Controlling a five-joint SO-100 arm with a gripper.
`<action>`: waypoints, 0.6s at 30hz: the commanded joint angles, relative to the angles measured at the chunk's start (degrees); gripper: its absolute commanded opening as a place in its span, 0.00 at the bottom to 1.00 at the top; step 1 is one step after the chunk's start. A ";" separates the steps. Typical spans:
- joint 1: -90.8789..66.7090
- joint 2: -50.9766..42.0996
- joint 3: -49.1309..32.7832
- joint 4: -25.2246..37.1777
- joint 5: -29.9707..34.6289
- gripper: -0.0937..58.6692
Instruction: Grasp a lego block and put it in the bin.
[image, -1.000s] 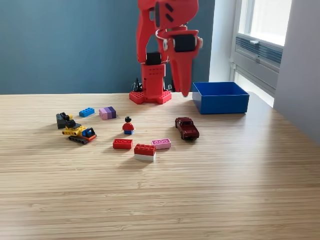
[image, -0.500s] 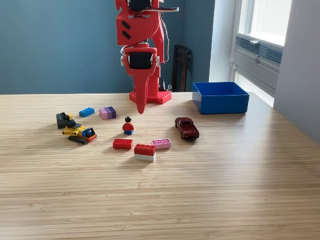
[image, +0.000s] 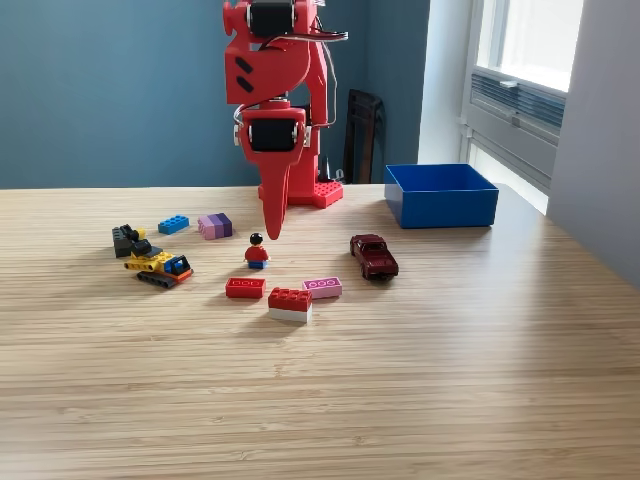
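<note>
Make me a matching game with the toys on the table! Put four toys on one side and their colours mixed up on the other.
Toys:
1. bin
2. toy car
3. little digger
4. flat brick beside the red-and-white block

Colours:
A. pink
B. yellow
C. bright blue
D. dark red

Pairs: 1-C, 2-D, 3-B, 4-A

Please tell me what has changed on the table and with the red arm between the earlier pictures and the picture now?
The red arm swung from beside the bin toward the exterior view's left, and its gripper came down lower, pointing at the table just above the minifigure. It has taken hold of nothing. The lego blocks, the toy car and the bin stayed where they were.
</note>
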 joint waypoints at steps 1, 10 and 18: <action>0.88 2.11 -0.18 -0.70 -0.44 0.40; 2.81 1.85 2.81 -2.99 -2.81 0.40; 3.69 -3.34 0.26 -3.16 -4.04 0.41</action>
